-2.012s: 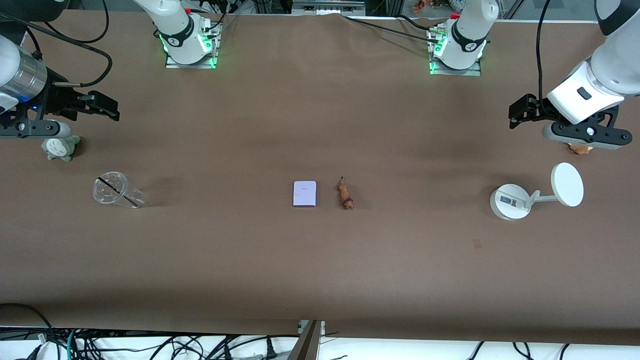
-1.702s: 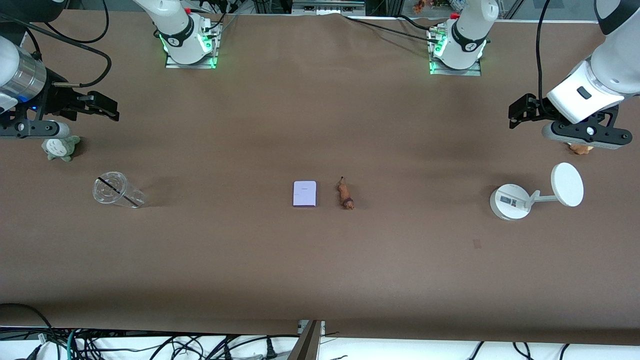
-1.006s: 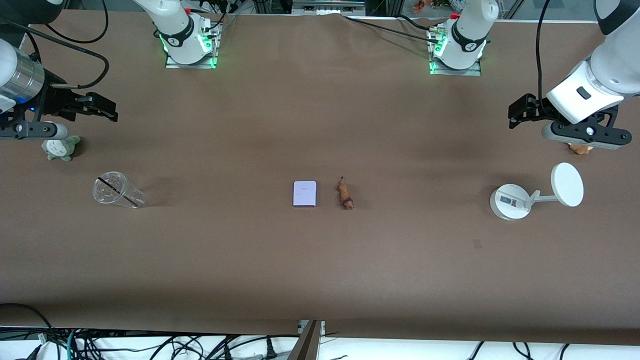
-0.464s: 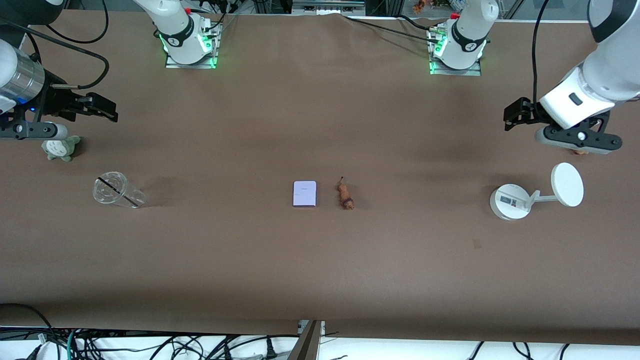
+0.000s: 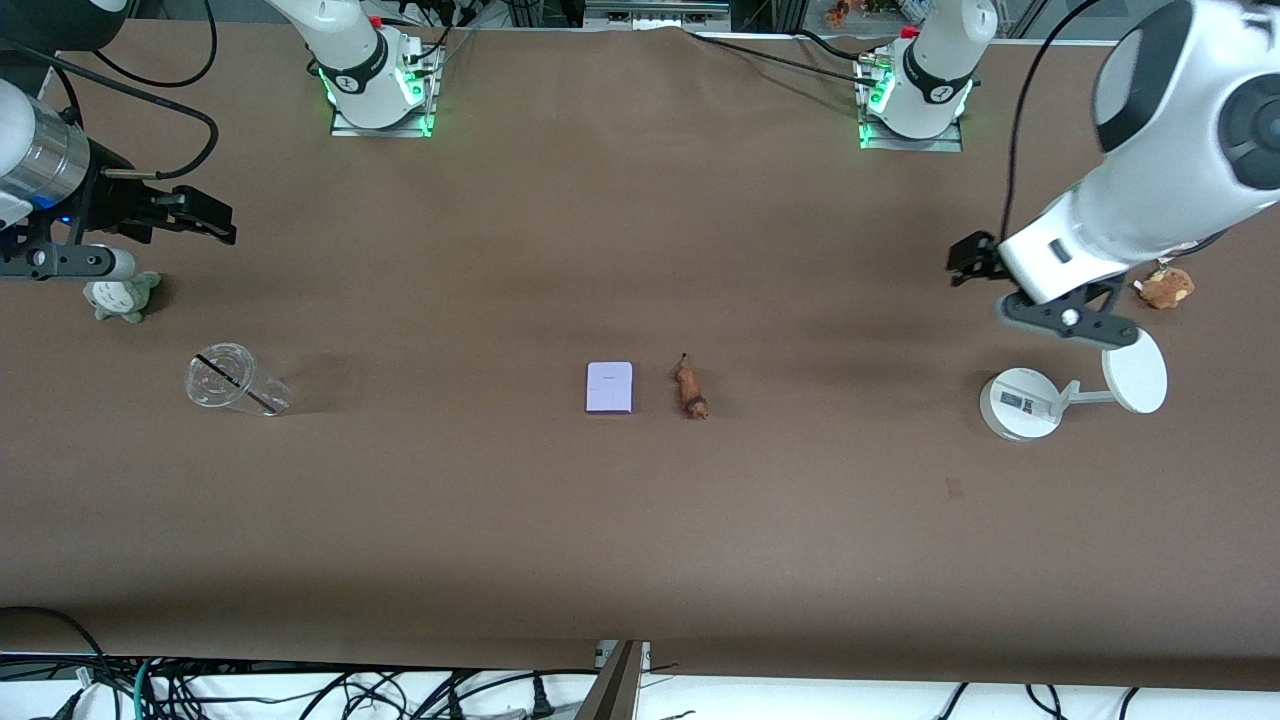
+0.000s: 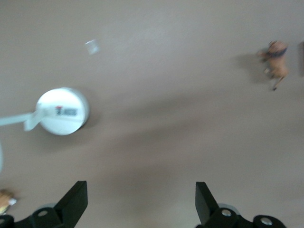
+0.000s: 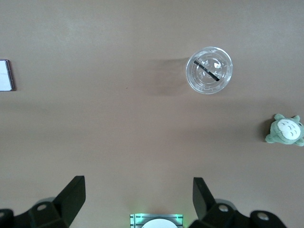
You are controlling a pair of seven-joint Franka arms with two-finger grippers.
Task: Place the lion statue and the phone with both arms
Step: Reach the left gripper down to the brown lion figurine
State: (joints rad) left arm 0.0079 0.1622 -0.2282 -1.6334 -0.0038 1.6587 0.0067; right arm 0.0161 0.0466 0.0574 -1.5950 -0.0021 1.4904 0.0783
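Observation:
The lion statue (image 5: 691, 392), small and orange-brown, lies on the brown table near its middle. The lavender phone (image 5: 609, 387) lies flat beside it, toward the right arm's end. My left gripper (image 5: 968, 260) is open and empty in the air over bare table next to the white device, well apart from the lion. The left wrist view shows the lion (image 6: 275, 56) far from my left gripper (image 6: 140, 202). My right gripper (image 5: 205, 215) is open and empty, waiting over the table's end above the grey-green plush. The right wrist view shows my right gripper (image 7: 137, 197) and the phone (image 7: 5, 75) at the frame's edge.
A clear plastic cup (image 5: 235, 380) with a straw lies near the right arm's end, with a grey-green plush (image 5: 120, 295) beside it. A white round-based device (image 5: 1020, 402) with a disc on an arm and a fuzzy brown plush (image 5: 1163, 287) sit near the left arm's end.
My left arm has swung from the table's end toward the middle, uncovering the brown plush. My right arm has barely moved. The lion and phone have not moved.

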